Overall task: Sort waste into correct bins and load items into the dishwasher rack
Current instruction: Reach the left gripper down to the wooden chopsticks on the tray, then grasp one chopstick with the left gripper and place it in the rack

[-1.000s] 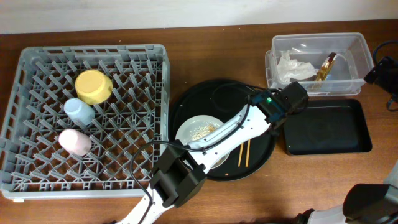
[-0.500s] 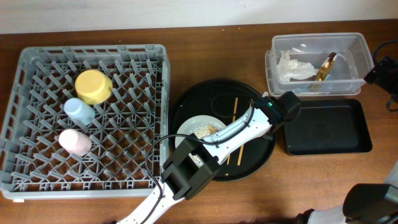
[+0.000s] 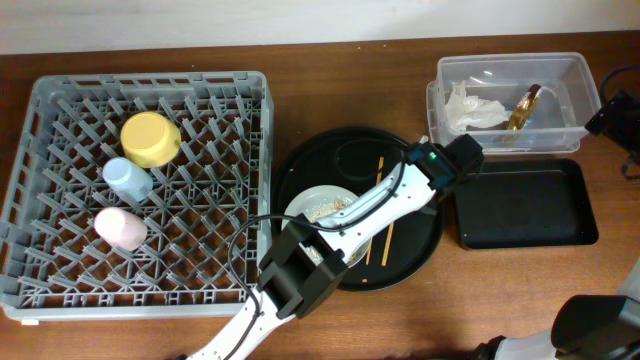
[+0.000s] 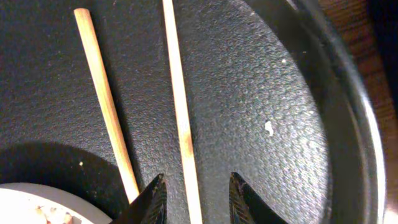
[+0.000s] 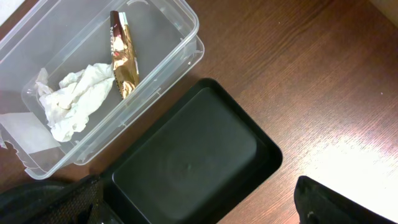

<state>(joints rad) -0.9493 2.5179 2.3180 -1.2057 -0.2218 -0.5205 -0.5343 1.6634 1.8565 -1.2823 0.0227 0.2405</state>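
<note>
My left gripper point(image 4: 196, 199) is open low over the large round black tray point(image 3: 412, 243), its jaws on either side of one wooden chopstick point(image 4: 180, 112). The second chopstick point(image 4: 102, 106) lies just to its left. The pale grey plate point(image 3: 312, 205) with beige food scraps point(image 3: 327, 211) sits on that tray. The yellow bowl point(image 3: 150, 138), blue cup point(image 3: 127, 178) and pink cup point(image 3: 120, 228) stand in the grey rack point(image 3: 60, 270). The clear tub point(image 5: 180, 25) holds the white napkin point(image 5: 78, 96) and the gold wrapper point(image 5: 123, 53). My right gripper point(image 5: 199, 211) is open and empty above the shallow black tray point(image 5: 193, 155).
The left arm point(image 3: 385, 200) stretches across the round tray and over part of the plate. White crumbs point(image 4: 268, 128) lie on the tray floor. Bare wooden table point(image 5: 323, 93) lies to the right of the bins.
My left gripper has shifted a little over the round tray's right side. One chopstick now shows at the tray's upper middle. The right arm has not moved.
</note>
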